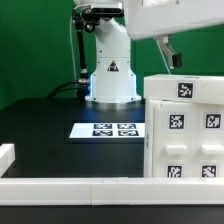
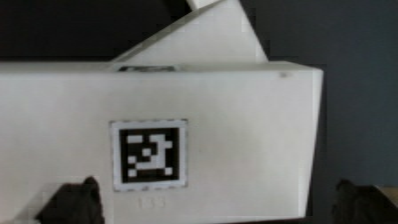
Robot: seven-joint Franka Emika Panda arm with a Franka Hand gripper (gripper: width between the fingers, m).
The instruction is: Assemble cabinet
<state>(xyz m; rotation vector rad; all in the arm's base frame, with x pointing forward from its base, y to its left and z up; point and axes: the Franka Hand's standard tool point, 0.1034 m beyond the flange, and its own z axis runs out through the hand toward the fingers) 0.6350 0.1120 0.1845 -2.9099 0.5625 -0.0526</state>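
The cabinet [image 1: 186, 130] is a large white boxy block with several black-and-white tags, standing on the black table at the exterior view's right. My gripper [image 1: 172, 60] hangs from the arm just above the cabinet's top. In the wrist view a white face of the cabinet [image 2: 214, 110] with one tag fills the picture, and an angled white panel rises behind it. My gripper [image 2: 221, 205] is open, its two dark fingertips [image 2: 75, 202] wide apart, the left one over the white face and the right one past its right edge. Nothing is held.
The marker board [image 1: 108, 129] lies flat on the table in front of the robot base [image 1: 110, 75]. Low white border rails run along the front edge [image 1: 70, 188] and the left side [image 1: 6, 155]. A green wall stands behind.
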